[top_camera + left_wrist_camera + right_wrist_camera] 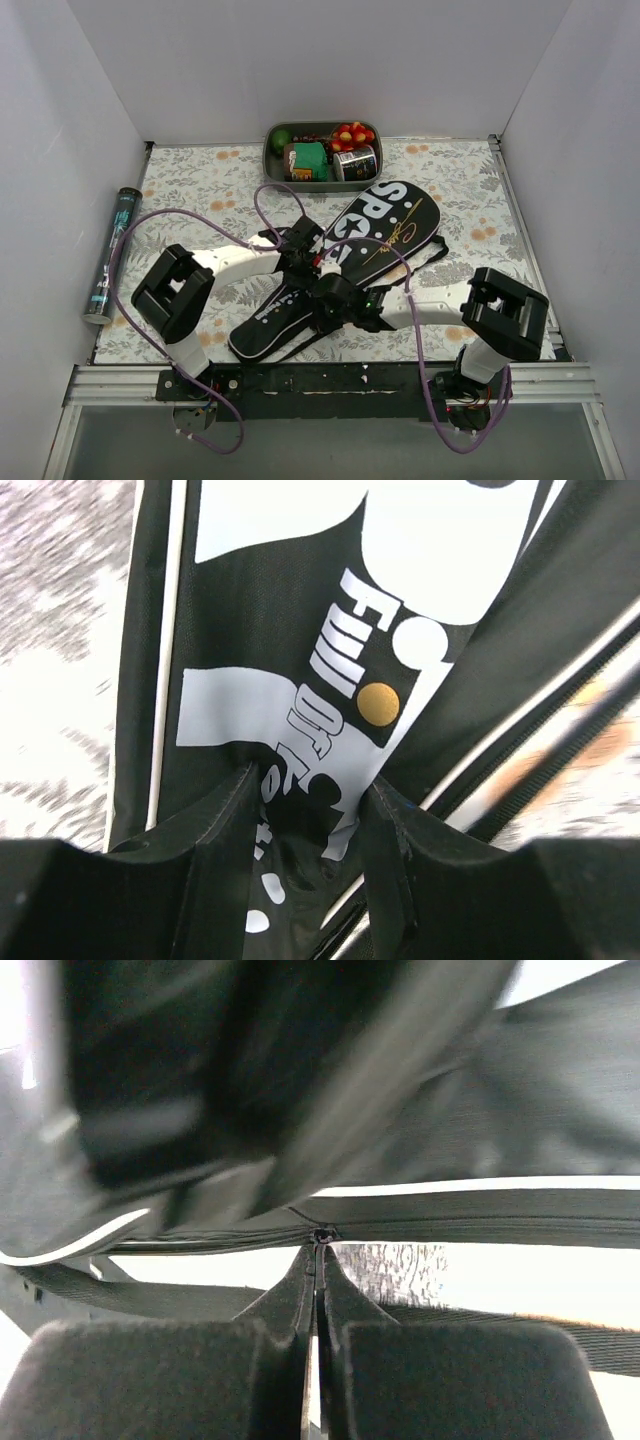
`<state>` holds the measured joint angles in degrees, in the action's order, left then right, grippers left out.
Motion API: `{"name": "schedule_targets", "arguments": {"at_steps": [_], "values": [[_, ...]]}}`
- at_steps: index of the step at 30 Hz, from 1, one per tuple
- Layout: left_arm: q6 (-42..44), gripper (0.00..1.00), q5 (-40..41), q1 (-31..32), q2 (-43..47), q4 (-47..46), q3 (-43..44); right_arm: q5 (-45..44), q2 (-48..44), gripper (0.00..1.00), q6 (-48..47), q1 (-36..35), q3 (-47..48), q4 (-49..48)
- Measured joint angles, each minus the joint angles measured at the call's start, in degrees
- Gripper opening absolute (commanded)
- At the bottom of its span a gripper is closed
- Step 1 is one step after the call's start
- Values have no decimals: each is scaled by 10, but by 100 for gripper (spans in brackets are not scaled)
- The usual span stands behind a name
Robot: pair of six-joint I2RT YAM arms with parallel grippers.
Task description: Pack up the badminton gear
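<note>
The black racket cover (385,228), lettered "SPORT", lies diagonally from near left to far right on the flowered cloth. My left gripper (303,260) presses down on its narrow middle. In the left wrist view the gripper (305,805) pinches a bunched fold of the printed cover (300,630). My right gripper (338,292) is at the cover's near edge. In the right wrist view it (320,1255) is shut on the zipper pull (322,1234) at the cover's seam. No rackets are in view.
A grey oval tray (272,160) of toy food stands at the back centre. A dark tube (112,255) lies along the left wall. The cover's strap (432,260) trails to the right. White walls enclose three sides.
</note>
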<state>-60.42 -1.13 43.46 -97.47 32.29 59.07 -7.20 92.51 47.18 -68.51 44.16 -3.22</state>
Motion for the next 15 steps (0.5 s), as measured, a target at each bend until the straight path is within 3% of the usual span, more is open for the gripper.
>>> {"name": "schedule_targets", "arguments": {"at_steps": [8, 15], "values": [[-73, 33, -131, 2, -85, -148, 62, -2, -83, 1, -27, -33, -36, 34], [-96, 33, -195, 3, -131, -196, 94, -31, -78, 1, -32, -101, -26, 55]]}}
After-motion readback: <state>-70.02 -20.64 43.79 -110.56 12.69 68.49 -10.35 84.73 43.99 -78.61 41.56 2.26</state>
